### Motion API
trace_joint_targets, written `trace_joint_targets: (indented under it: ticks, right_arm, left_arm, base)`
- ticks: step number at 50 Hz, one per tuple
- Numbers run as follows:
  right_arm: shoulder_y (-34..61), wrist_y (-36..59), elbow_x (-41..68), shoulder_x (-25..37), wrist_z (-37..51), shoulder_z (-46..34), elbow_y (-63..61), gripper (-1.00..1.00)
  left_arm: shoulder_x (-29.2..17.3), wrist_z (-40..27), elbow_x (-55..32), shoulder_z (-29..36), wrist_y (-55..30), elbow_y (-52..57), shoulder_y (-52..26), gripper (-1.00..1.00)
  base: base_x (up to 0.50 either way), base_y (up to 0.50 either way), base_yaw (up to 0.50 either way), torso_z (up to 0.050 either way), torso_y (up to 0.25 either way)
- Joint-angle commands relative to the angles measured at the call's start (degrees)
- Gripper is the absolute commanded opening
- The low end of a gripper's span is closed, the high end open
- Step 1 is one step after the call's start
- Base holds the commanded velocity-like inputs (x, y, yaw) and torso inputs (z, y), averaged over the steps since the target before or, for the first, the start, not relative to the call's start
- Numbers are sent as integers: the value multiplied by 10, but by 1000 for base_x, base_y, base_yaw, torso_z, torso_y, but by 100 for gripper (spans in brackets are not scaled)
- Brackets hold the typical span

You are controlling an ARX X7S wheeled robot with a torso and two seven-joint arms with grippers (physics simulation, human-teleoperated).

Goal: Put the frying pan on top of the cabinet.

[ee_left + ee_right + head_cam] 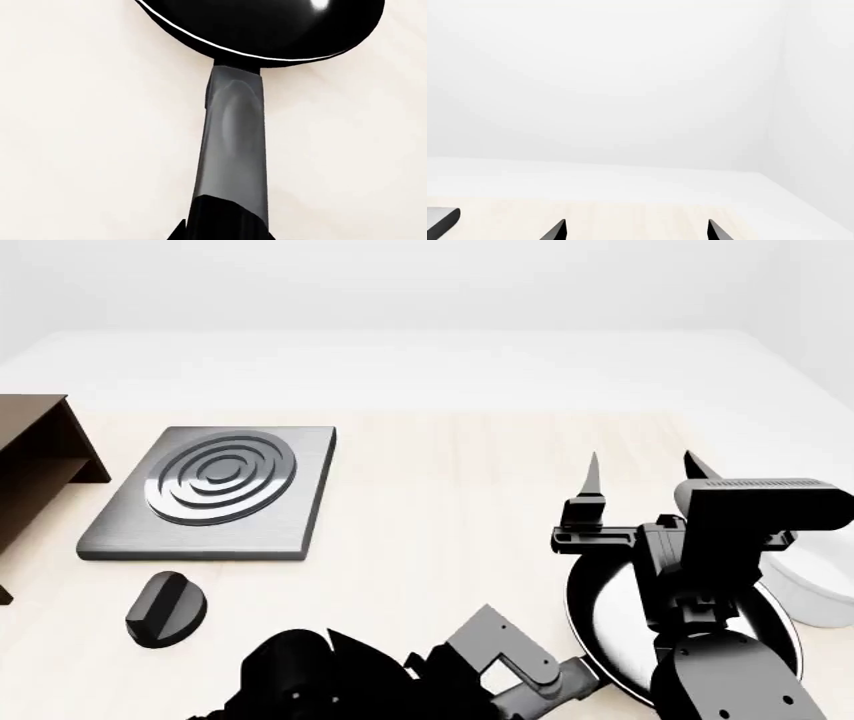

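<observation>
Pan [607,625], cabinet [34,465], hotplate [214,490]: one each

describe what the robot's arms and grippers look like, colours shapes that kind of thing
Both arms are glossy black with blocky, boxy links. The right gripper has two thin, pointed, blade-like fingers rising from a flat crossbar, beside a rectangular black housing. The left gripper holds the pan's grey handle. No cables or markings show.
</observation>
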Motion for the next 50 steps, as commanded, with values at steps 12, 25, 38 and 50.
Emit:
trace_joint_targets:
  ticks: [12,25,38,50]
  right_arm:
    - [0,2,8,2,10,6,-11,100]
    - [0,0,5,3,14,-3,-7,100]
    - [2,0,8,5,15,-5,-3,100]
    - [4,-3,10,6,17,-8,5,100]
  left_arm:
    - [-133,-174,-78,-138,-37,159,-15,-100]
    - [-272,-183,-105,-301,1,78,-111,-100]
    - [-234,-189,-30,-298,10,-190,-383,-100]
    - [-101,-81,253,-193,225,-790,-657,-100]
  base:
    - [0,0,0,0,0]
    - [0,0,0,0,1]
    - [0,0,0,0,2]
    - [0,0,0,0,2]
